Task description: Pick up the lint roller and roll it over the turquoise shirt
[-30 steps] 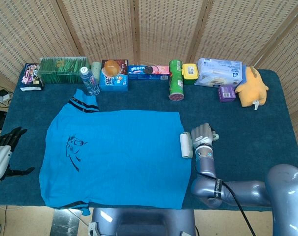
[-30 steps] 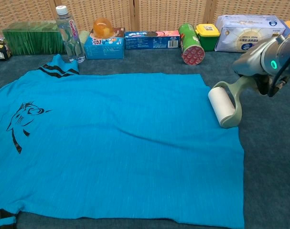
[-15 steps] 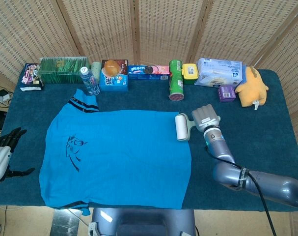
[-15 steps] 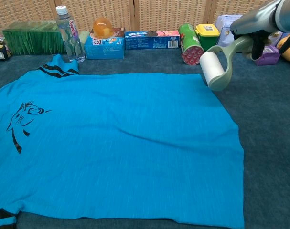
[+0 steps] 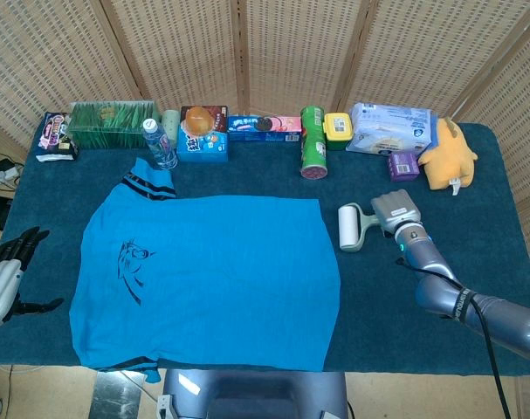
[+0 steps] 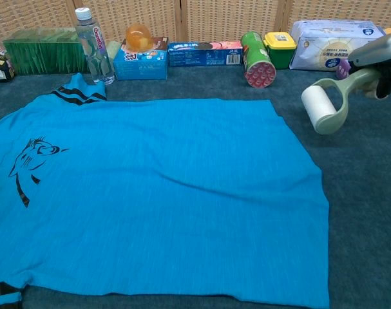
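Legible text is scarce. The water bottle [image 6: 95,46] at the far left of the table carries a label with red lettering running vertically; it appears to read "Ganten", though this is not certain. The blue box [image 6: 205,54] at the far centre and the blue carton [image 6: 140,62] beside the bottle bear printing too small to read. The turquoise shirt [image 6: 150,193] shows a black graphic [image 6: 31,164] only, no words.

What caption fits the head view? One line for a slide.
Right hand holds the lint roller beside the flat turquoise shirt.
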You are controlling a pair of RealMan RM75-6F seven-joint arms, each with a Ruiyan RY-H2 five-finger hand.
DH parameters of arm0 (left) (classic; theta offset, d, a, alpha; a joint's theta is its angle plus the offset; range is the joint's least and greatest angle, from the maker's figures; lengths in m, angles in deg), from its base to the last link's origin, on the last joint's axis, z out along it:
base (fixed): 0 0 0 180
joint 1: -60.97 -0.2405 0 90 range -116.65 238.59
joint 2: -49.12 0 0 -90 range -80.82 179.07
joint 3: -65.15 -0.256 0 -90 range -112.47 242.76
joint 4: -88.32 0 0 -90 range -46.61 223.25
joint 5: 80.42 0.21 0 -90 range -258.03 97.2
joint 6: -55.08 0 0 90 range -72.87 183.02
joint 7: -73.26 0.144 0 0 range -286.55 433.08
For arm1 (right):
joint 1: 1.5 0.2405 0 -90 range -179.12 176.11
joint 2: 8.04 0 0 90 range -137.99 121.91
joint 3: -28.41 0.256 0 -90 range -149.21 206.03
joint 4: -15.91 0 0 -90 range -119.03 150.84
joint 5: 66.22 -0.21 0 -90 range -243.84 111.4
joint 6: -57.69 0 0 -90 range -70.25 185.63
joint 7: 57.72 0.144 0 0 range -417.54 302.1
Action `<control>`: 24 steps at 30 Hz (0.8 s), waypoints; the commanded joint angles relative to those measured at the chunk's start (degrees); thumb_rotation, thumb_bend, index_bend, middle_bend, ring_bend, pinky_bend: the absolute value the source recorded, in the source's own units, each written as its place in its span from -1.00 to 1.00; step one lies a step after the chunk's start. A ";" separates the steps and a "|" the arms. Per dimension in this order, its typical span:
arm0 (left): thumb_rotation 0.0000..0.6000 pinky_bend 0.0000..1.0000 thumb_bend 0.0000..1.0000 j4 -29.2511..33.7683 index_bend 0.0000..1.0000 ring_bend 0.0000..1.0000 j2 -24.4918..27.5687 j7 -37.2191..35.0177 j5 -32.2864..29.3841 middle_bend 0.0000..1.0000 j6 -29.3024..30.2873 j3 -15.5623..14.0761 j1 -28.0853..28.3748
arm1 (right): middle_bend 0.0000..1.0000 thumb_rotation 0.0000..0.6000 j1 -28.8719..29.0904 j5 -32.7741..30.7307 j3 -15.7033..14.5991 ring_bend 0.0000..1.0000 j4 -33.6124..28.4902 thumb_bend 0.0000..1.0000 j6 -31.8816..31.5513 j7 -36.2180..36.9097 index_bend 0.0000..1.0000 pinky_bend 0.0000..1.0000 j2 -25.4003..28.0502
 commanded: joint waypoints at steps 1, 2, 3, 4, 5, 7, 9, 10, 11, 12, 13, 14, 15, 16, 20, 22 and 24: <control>1.00 -0.97 -0.84 0.29 -1.00 -1.00 -0.12 0.42 -0.22 -1.00 -0.12 0.14 0.28 | -0.96 1.00 1.49 -0.99 -3.02 -0.95 0.53 -0.52 1.13 2.02 -0.95 -0.55 1.14; 1.00 -0.96 -0.84 0.41 -1.00 -1.00 -0.14 0.61 -0.29 -1.00 -0.12 0.19 0.38 | -0.99 1.00 1.57 -0.80 -3.60 -0.98 0.75 -0.66 1.02 2.45 -0.97 -0.59 1.19; 1.00 -0.96 -0.84 0.50 -1.00 -1.00 -0.16 0.79 -0.38 -1.00 -0.10 0.21 0.44 | -1.00 1.00 1.64 -0.55 -3.99 -1.00 0.91 -0.78 0.91 3.01 -0.98 -0.62 1.21; 1.00 -0.96 -0.84 0.68 -1.00 -1.00 -0.18 1.07 -0.52 -1.00 -0.09 0.24 0.52 | -1.00 1.00 1.52 -0.01 -4.41 -1.00 1.18 -0.85 0.54 3.85 -0.99 -0.63 1.26; 1.00 -0.96 -0.84 0.75 -1.00 -1.00 -0.19 1.20 -0.61 -1.00 -0.09 0.24 0.56 | -1.00 1.00 1.46 0.28 -4.59 -1.00 1.28 -0.93 0.41 4.27 -1.00 -0.66 1.29; 1.00 -0.96 -0.84 1.01 -1.00 -1.00 -0.21 1.63 -0.89 -1.00 -0.07 0.25 0.67 | -1.00 1.00 1.31 1.28 -5.22 -1.00 1.55 -1.00 0.16 5.63 -1.00 -0.72 1.46; 1.00 -0.96 -0.84 1.27 -1.00 -1.00 -0.24 2.06 -1.12 -1.00 -0.08 0.28 0.83 | -1.00 1.00 1.07 2.11 -5.76 -1.00 1.60 -1.00 0.01 7.06 -1.00 -0.78 1.77; 1.00 -0.96 -0.84 1.37 -1.00 -1.00 -0.25 2.22 -1.23 -1.00 -0.10 0.30 0.90 | -1.00 1.00 1.01 2.37 -6.00 -1.00 1.56 -1.00 0.10 7.63 -1.00 -0.80 1.92; 1.00 -0.96 -0.84 1.48 -1.00 -1.00 -0.28 2.38 -1.30 -1.00 -0.11 0.33 0.98 | -1.00 1.00 1.03 2.44 -6.38 -1.00 1.48 -1.00 0.17 8.03 -1.00 -0.80 2.12; 1.00 -0.96 -0.83 1.64 -1.00 -1.00 -0.30 2.64 -1.37 -1.00 -0.13 0.37 1.11 | -1.00 1.00 1.08 2.78 -6.85 -1.00 1.33 -1.00 0.10 8.45 -1.00 -0.81 2.41; 1.00 -0.96 -0.84 1.76 -1.00 -1.00 -0.31 2.82 -1.42 -1.00 -0.12 0.41 1.19 | -1.00 1.00 1.05 3.01 -7.07 -1.00 1.08 -1.00 0.01 8.94 -1.00 -0.81 2.69; 1.00 -0.96 -0.84 1.90 -1.00 -1.00 -0.33 3.00 -1.52 -1.00 -0.09 0.45 1.27 | -1.00 1.00 1.06 3.21 -7.37 -1.00 0.56 -1.00 -0.16 9.51 -1.00 -0.81 3.15; 1.00 -0.96 -0.83 2.00 -1.00 -1.00 -0.33 3.15 -1.58 -1.00 -0.04 0.47 1.33 | -1.00 1.00 1.09 3.41 -7.61 -1.00 -0.01 -1.00 -0.39 9.86 -1.00 -0.81 3.66; 1.00 -0.96 -0.83 2.07 -1.00 -1.00 -0.34 3.28 -1.65 -1.00 -0.02 0.49 1.38 | -1.00 1.00 1.14 3.67 -7.88 -1.00 -0.64 -1.00 -0.66 10.12 -1.00 -0.81 4.21; 1.00 -0.96 -0.84 2.25 -1.00 -1.00 -0.36 3.87 -2.08 -1.00 -0.12 0.51 1.65 | -1.00 1.00 0.60 5.36 -8.09 -1.00 -5.32 -1.00 -2.90 12.34 -1.00 -0.81 8.12; 1.00 -0.96 -0.84 2.25 -1.00 -1.00 -0.40 4.20 -2.14 -1.00 -0.14 0.52 1.80 | -1.00 1.00 -0.40 6.86 -7.89 -1.00 -8.17 -1.00 -5.11 13.96 -1.00 -0.81 10.53; 1.00 -0.96 -0.84 2.27 -1.00 -1.00 -0.51 4.42 -2.10 -1.00 -0.11 0.58 1.96 | -1.00 1.00 -2.09 8.31 -7.50 -1.00 -11.31 -1.00 -8.27 16.05 -1.00 -0.81 13.09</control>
